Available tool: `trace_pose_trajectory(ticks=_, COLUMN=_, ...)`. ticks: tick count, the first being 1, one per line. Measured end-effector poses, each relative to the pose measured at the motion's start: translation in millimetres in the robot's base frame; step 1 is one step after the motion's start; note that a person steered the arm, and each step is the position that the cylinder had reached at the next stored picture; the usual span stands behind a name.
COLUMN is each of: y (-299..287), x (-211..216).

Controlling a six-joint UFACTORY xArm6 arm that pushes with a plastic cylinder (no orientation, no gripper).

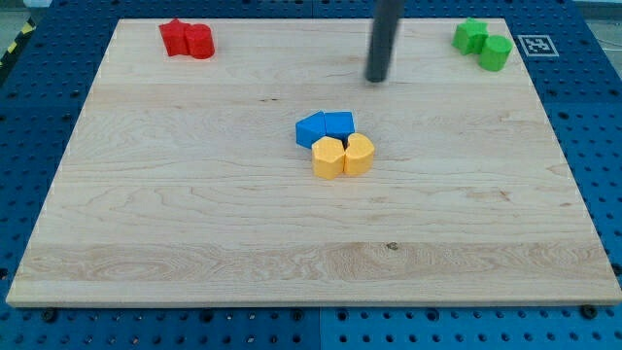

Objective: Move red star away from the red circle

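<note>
The red star sits near the board's top left corner, touching the red circle on its right. My tip is at the upper middle of the board, far to the right of both red blocks and above the central cluster. The rod comes down from the view's top.
Two blue blocks and two yellow blocks are clustered mid-board. A green star and green circle sit at the top right. The wooden board lies on a blue perforated table.
</note>
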State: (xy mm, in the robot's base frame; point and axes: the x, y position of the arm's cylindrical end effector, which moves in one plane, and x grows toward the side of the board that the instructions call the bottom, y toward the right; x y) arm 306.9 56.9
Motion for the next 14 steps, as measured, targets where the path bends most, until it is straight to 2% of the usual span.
trace_pose_trajectory(ticks=2, y=-110, x=-75)
trace_pose_trajectory(ticks=3, y=-184, x=-97)
trace_pose_trajectory(ticks=4, y=-257, x=-109)
trace_pose_trajectory(ticks=5, y=-289, x=-91)
trace_pose_trajectory(ticks=6, y=-287, x=-45)
trace_pose_trajectory(ticks=7, y=-283, x=-19)
trace_pose_trajectory(ticks=9, y=-302, x=-25)
trace_pose_trajectory(ticks=10, y=-313, x=-64)
trace_pose_trajectory(ticks=12, y=-335, x=-79)
trace_pose_trajectory(ticks=13, y=-335, x=-101)
trace_pose_trajectory(ticks=14, y=-313, x=-70)
